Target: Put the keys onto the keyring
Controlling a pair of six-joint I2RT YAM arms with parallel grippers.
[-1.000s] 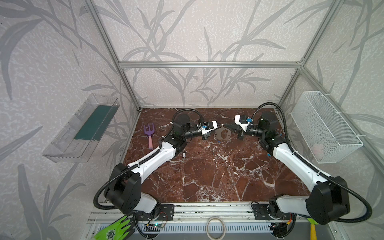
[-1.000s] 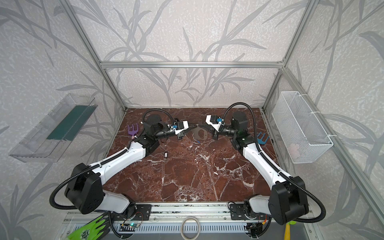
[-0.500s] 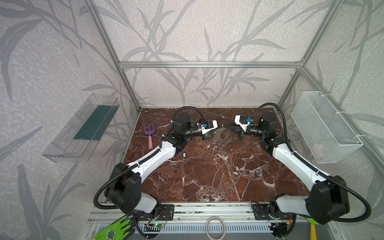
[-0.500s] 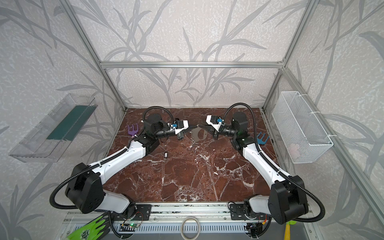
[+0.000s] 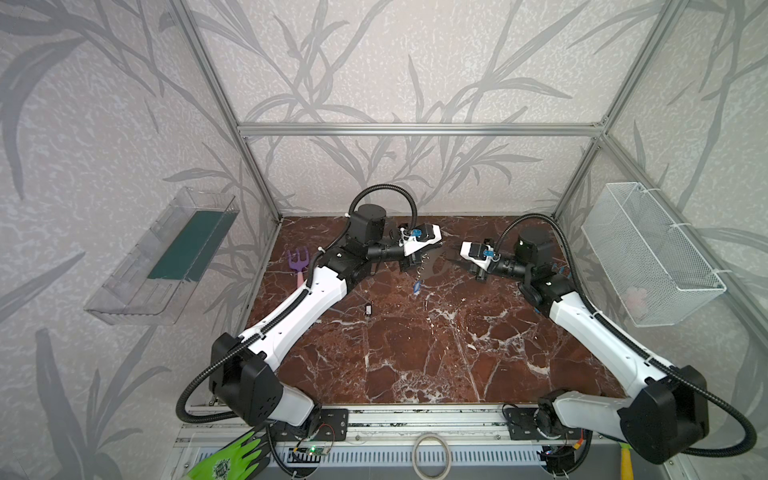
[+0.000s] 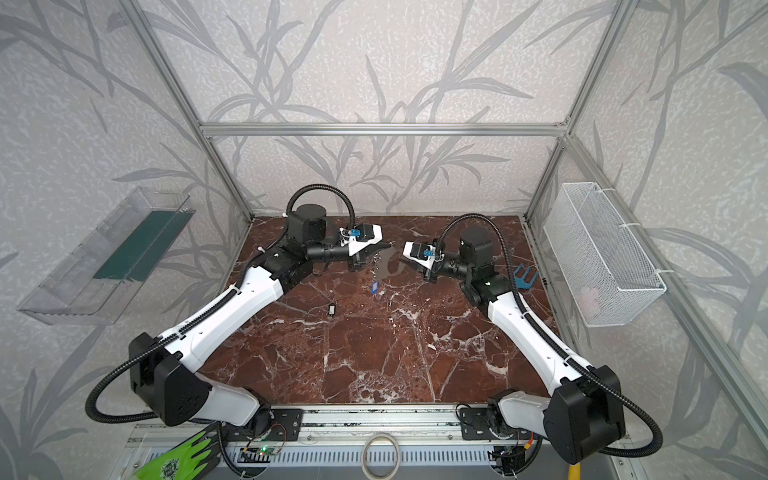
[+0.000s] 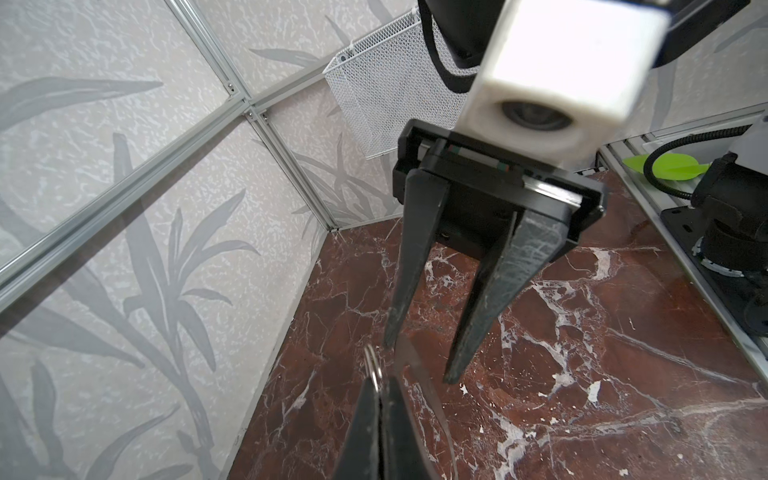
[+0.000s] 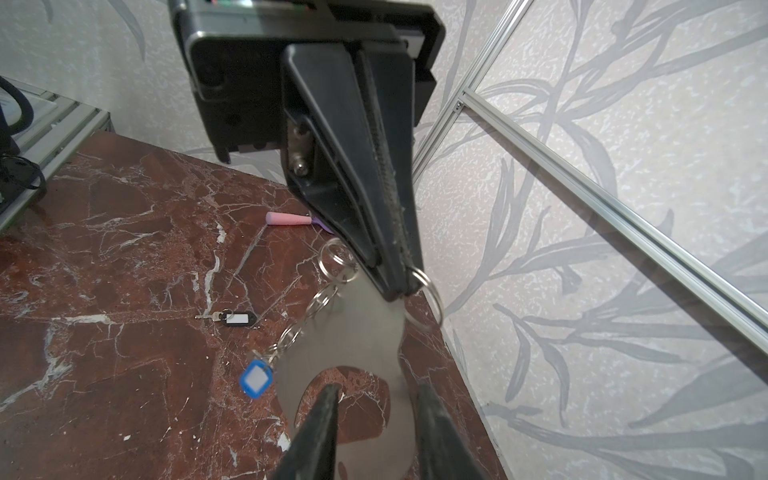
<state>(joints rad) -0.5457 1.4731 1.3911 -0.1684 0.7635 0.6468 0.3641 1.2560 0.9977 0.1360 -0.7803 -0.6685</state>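
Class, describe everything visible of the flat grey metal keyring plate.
The flat grey metal keyring plate hangs from the shut left gripper, pinched at its upper edge. It has a large rounded cut-out, small wire rings along one edge, and a ring chain carrying a blue plastic tag. The open right gripper flanks its lower end.

Nothing legible anywhere on this rig right now.
The blue key tag (image 8: 255,379) dangles off the keyring (image 8: 357,332), just to one side of the right gripper (image 8: 376,390) and its parted jaws, and its white label window shows plain with no writing. The black key tag (image 8: 236,319) lies further out beyond the jaws, white insert bare as well. Well behind the jaws, at the front rail, the green glove (image 5: 232,457) carries a round dark emblem, its print too small to make out.
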